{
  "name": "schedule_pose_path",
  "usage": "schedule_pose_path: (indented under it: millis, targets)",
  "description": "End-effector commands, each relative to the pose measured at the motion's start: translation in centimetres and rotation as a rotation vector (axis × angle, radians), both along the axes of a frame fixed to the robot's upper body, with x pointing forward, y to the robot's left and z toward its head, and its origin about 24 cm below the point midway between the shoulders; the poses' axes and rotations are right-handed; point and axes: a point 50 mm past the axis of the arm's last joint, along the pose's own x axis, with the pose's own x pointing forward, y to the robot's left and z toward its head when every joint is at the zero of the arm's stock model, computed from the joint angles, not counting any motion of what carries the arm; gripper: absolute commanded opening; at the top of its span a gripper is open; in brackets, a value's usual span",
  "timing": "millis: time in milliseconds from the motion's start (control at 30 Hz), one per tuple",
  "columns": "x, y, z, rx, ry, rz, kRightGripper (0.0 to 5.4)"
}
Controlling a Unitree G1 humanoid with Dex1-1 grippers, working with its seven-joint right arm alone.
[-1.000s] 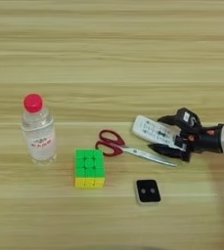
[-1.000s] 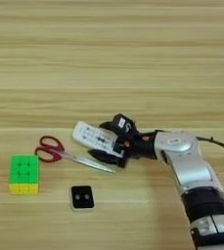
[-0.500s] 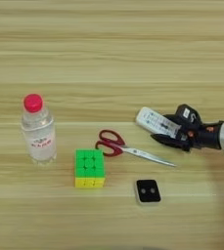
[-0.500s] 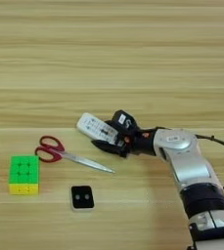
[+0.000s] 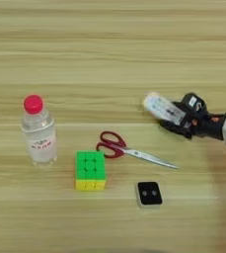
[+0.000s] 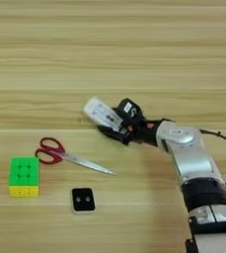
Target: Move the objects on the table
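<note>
Fingers of my right arm pinch the white remote control near its right end, holding it tilted, its free end pointing up and to the left; it appears lifted off the desk. My silver forearm runs in from the lower right. Below and to the left of the remote lie the red-handled scissors, flat on the wood, blades pointing right. A green and yellow cube sits just left of the scissors' handles, and the clear bottle with the red cap stands upright further left. A small black square pad rests below the scissors' blades.
</note>
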Motion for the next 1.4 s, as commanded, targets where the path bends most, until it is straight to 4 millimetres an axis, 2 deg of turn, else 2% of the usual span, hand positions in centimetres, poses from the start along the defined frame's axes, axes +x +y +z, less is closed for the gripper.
schedule_pose_path:
  millis: [33,233,500,967,1033,1400]
  targets:
    - [3.1,-0.6,5.3,0.035,-0.226,-0.108,2.90]
    - [4.9,-1.4,5.0,0.059,-0.226,-0.283,2.90]
    - [5.3,-2.5,3.2,0.041,-0.141,-0.376,2.90]
    - [4.6,-2.9,1.8,0.006,-0.060,-0.336,2.90]
    - [4.6,-2.9,1.8,0.003,-0.058,-0.334,3.31]
    - [4.6,-2.8,1.8,0.001,-0.059,-0.334,4.40]
